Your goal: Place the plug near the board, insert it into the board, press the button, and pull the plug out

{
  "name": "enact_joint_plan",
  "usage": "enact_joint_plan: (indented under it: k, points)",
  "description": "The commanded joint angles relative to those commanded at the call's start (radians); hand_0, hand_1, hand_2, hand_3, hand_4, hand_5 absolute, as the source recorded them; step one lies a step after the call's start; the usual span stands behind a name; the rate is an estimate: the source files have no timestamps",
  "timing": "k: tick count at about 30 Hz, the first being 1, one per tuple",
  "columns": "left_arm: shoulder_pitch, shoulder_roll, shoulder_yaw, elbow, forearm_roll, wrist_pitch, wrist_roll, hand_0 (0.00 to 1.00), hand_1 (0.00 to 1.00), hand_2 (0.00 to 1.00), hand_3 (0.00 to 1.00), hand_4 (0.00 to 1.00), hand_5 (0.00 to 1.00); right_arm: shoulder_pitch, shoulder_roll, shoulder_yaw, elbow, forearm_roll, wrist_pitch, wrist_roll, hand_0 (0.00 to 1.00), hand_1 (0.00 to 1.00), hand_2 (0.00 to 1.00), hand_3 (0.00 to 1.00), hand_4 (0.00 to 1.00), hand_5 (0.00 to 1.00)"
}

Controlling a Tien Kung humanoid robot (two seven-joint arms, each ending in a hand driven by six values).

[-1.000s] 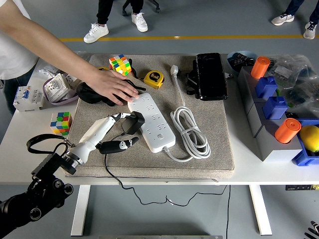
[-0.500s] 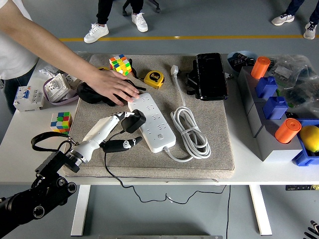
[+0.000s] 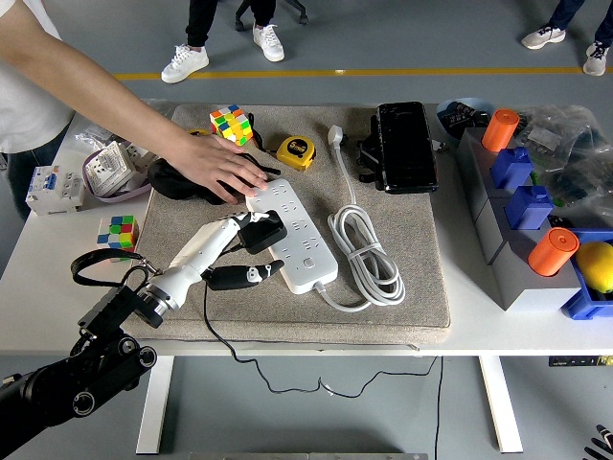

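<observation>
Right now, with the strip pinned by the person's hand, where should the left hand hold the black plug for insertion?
Grip the plug by the side faces of its boxy body, coming from the strip's left edge, as the left hand does now. That probably leaves the prong side free to meet the sockets, lets the cable trail off toward the table edge, and stays clear of the person's hand on the strip's far end.
</observation>
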Motion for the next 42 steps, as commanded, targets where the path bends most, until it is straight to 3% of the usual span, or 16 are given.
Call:
enact_joint_plan:
  k: [18, 25, 31, 37, 38, 42]
  points:
    - [-0.048, -0.031, 0.020, 0.015, 0.026, -0.019, 0.055, 0.838, 0.829, 0.814, 0.787, 0.836, 0.496, 0.000, -0.001, -0.001, 0.000, 0.001, 0.000, 0.001, 0.593, 0.643, 0.585, 0.494, 0.772, 0.493]
    - [-0.048, -0.028, 0.003, 0.000, 0.028, -0.018, 0.055, 0.836, 0.827, 0.810, 0.783, 0.843, 0.502, 0.000, -0.001, 0.001, 0.000, 0.001, 0.000, 0.001, 0.593, 0.642, 0.584, 0.494, 0.771, 0.493]
    - [-0.036, -0.010, -0.039, -0.081, 0.025, -0.021, 0.066, 0.834, 0.826, 0.810, 0.783, 0.847, 0.500, -0.001, -0.002, 0.002, 0.000, 0.000, 0.000, 0.000, 0.594, 0.643, 0.586, 0.494, 0.771, 0.493]
    - [-0.029, 0.006, -0.050, -0.198, 0.012, -0.046, 0.111, 0.819, 0.811, 0.798, 0.771, 0.856, 0.503, 0.000, -0.004, 0.001, 0.001, -0.001, 0.000, 0.000, 0.593, 0.644, 0.586, 0.494, 0.771, 0.494]
    - [-0.026, 0.009, -0.053, -0.226, 0.013, -0.061, 0.135, 0.690, 0.693, 0.714, 0.750, 0.866, 0.509, 0.000, -0.004, 0.001, 0.002, -0.001, 0.000, 0.000, 0.593, 0.644, 0.586, 0.494, 0.771, 0.493]
    - [-0.021, 0.016, -0.067, -0.331, 0.010, -0.130, 0.244, 0.690, 0.693, 0.714, 0.750, 0.866, 0.509, -0.001, -0.004, -0.001, 0.001, -0.001, 0.001, -0.001, 0.593, 0.644, 0.586, 0.494, 0.771, 0.493]
